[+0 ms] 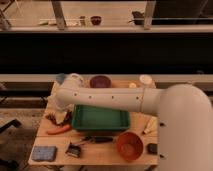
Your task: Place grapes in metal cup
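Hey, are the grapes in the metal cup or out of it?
Out. The grapes lie on the table left of the green tray, by the gripper; the metal cup stands apart at the back.

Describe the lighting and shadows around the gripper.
Camera view: dim, warm light overall; the white arm is the brightest thing, without glare; the gripper hangs in the same light at the table's picture-left side, by the grapes, pale against dark and easy to separate.

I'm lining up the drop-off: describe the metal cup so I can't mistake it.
On the wooden table, the gripper hangs by the grapes at the left edge. Beyond it, in the far left corner, stands the metal cup, far from the white mug: small and dull grey-blue, unlike that mug.
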Available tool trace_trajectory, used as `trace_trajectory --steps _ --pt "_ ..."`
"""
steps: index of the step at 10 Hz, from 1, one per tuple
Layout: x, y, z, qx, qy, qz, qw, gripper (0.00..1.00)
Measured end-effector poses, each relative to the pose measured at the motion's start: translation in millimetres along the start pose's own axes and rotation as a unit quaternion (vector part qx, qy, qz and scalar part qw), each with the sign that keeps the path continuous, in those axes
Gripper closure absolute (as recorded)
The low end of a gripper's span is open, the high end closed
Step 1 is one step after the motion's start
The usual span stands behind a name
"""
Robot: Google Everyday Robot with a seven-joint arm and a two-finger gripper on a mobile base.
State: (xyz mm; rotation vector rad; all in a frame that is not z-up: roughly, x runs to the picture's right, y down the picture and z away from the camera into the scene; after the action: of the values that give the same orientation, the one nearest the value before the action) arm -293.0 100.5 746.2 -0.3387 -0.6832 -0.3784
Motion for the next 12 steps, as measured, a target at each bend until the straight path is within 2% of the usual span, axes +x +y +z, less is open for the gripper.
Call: trace_trajectory --steps 3,4,6,7,9,12 --pt "-45.8 -35.5 50.5 -0.003 -0.021 -0.004 0.9998 0.20" --pt "-55.3 -41.0 62.7 -0.006 -0.023 -0.005 0.9997 0.20" --pt "-60.1 -48.2 81.4 -0.013 -0.020 -0.004 0.9997 0.20" --pt "-59.7 -47.3 87.7 -0.020 -0.019 -0.005 0.9996 0.20" --pt "-44.5 -40.1 90.9 -0.031 -0.012 -0.005 0.9994 0.20" --pt "3.3 -17.7 85.3 -0.053 0.006 0.000 0.9986 0.20"
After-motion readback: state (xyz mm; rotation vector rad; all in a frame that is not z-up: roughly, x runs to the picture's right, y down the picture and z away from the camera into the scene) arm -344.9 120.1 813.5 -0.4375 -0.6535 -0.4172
